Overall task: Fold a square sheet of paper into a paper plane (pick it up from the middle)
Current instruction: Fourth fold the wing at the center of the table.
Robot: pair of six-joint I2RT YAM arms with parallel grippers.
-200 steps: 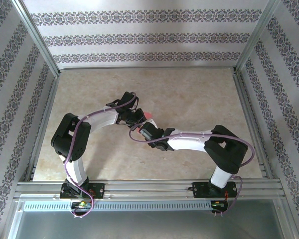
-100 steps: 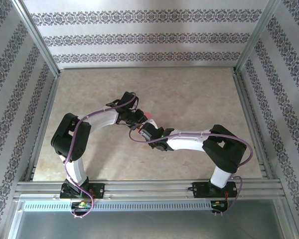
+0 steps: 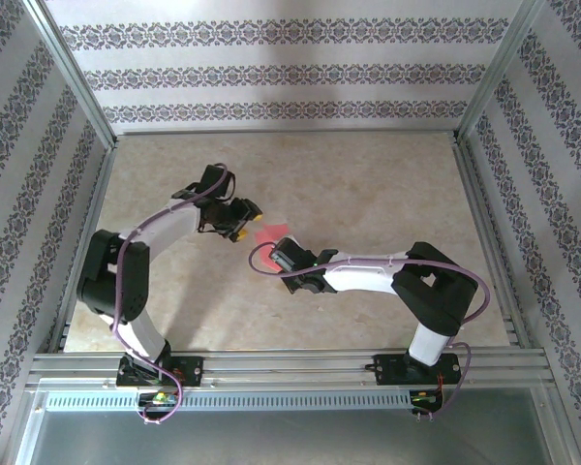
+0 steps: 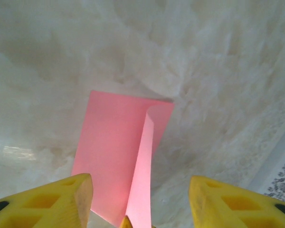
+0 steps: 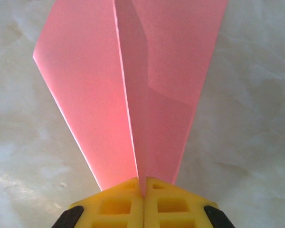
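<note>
Pink-red thin paper plane (image 5: 156, 95), already creased into a centre ridge with two wings, rests on the middle of the beige marbled table (image 3: 387, 184), pinched at its narrow end by your right gripper (image 5: 143, 190), while your left gripper (image 4: 140, 183) moves away, empty and parted, so I judge little folding remains.

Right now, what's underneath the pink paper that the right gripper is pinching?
Pale marbled tabletop shows all around the pink paper, pinched at its fold by the right gripper. The patch directly beneath the paper is covered, so I can't tell what's there.
</note>
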